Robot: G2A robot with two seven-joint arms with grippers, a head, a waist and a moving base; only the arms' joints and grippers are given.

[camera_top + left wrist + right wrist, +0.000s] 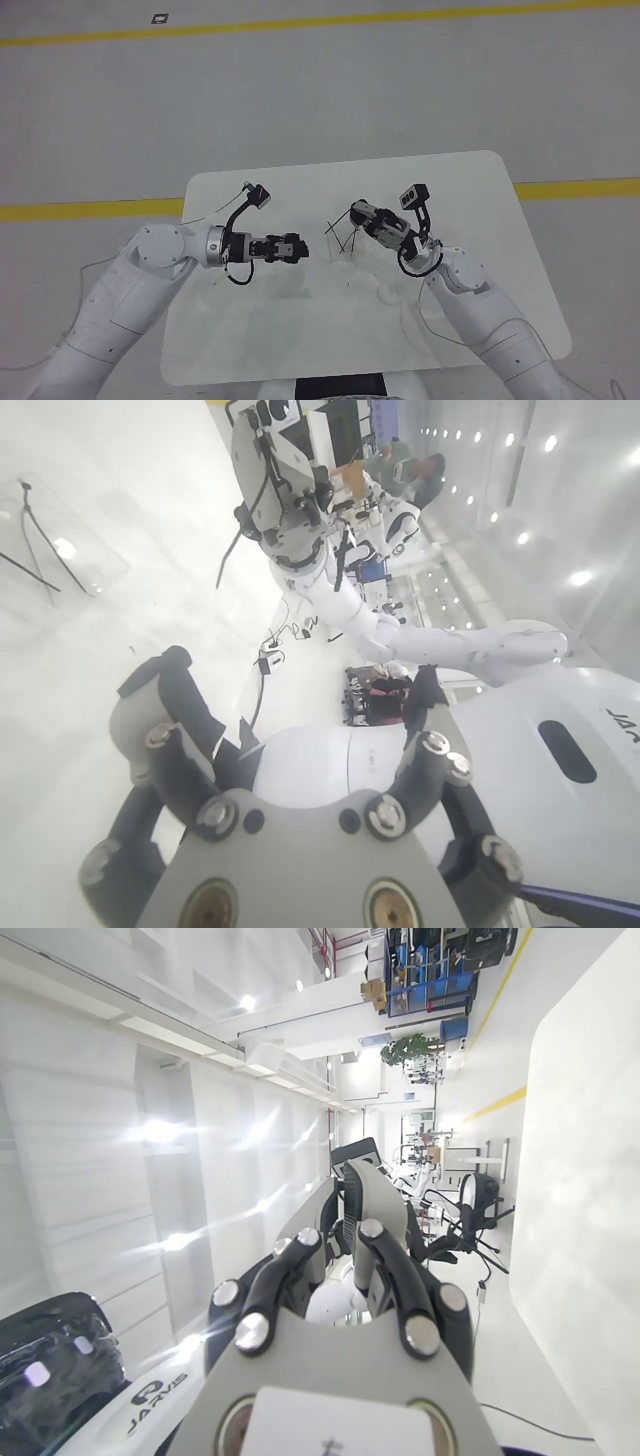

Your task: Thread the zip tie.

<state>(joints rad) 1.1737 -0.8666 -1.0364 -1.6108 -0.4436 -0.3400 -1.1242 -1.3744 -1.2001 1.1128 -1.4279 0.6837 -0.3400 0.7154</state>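
Black zip ties (345, 238) lie crossed on the white table (470, 200) between the two arms; in the left wrist view these loose ties (35, 545) lie far off on the tabletop. My right gripper (356, 213) hovers just above them, shut on one thin black zip tie (227, 559) that hangs down from its fingers. In its own wrist view the right gripper (350, 1178) has its fingers pressed together. My left gripper (297, 247) sits a short way to the left of the ties, facing the right gripper. Its fingers (167, 685) are spread wide with nothing between them.
The rounded table edge (530, 1138) runs beside the right gripper. A yellow floor line (300, 22) lies beyond the table. Loose cables (272, 645) lie on the floor below the table edge.
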